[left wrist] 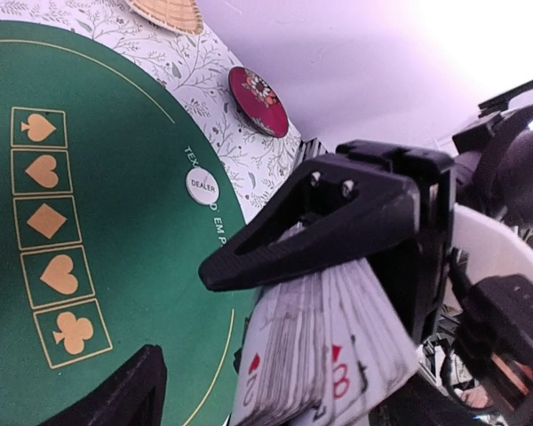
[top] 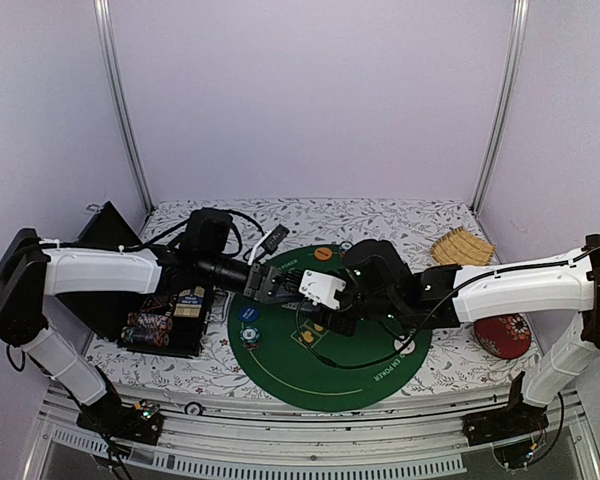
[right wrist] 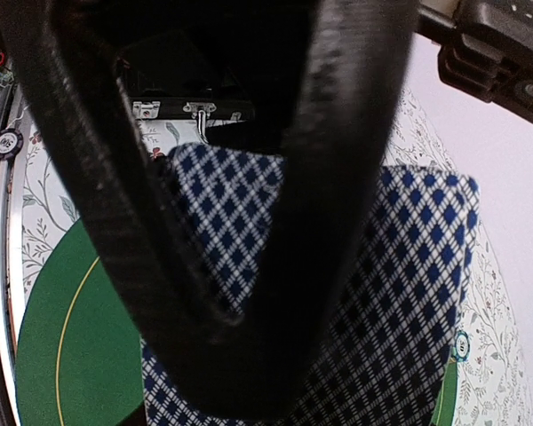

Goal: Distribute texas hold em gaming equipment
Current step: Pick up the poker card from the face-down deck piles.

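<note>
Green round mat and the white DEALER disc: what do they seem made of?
Green mat: probably felt or similar cloth; matte, no glare, printed gold suits. DEALER disc: likely hard plastic; smooth white face with printed black lettering.

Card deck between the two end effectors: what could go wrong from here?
The card deck is splayed at its edges; with the left end effector open, loose cards may slip out onto the green mat.
The right end effector seems to grip the deck alone; a weak pinch could drop it.
Both end effectors sit very close; separating might knock them together.
</note>
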Available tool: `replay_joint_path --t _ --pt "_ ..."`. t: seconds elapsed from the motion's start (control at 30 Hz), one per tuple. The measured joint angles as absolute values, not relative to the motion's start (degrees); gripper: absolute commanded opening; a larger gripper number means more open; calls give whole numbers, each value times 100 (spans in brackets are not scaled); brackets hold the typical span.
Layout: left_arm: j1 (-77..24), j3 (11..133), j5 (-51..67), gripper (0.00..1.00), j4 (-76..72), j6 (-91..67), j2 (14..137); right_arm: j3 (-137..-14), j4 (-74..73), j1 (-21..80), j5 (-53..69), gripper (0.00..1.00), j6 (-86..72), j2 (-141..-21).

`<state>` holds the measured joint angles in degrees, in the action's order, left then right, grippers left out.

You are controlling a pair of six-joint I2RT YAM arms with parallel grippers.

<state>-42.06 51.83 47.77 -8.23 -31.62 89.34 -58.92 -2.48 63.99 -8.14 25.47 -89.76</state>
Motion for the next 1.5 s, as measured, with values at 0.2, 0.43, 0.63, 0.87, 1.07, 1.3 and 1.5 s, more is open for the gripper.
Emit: replay_joint_path --t 0.2,0.43,0.63,0.87,1.07,1.3,1.5 --pt "-4180 5378 4713 82 -701 -3063 8932 -5892 -248 6375 -799 51 2545 -8976" --pt "-4165 5505 4477 79 -311 -2954 8932 -5892 -246 6335 -775 51 2543 -8976" --pt "-4156 5830 3972 73 211 -2762 8925 -5892 -248 6329 -729 51 2580 -8978" --pt "-4167 5975 3701 58 679 -2554 8921 -5927 -266 6289 -722 51 2637 -9050" --pt "-4171 5992 3531 55 886 -2445 8794 -5933 -272 6250 -714 51 2639 -9050" --pt "-4171 5996 3492 64 915 -2373 8770 -5955 -292 6250 -709 51 2648 -9050" --pt "-4171 5996 3505 75 941 -2333 8766 -5964 -298 6246 -692 50 2679 -9050"
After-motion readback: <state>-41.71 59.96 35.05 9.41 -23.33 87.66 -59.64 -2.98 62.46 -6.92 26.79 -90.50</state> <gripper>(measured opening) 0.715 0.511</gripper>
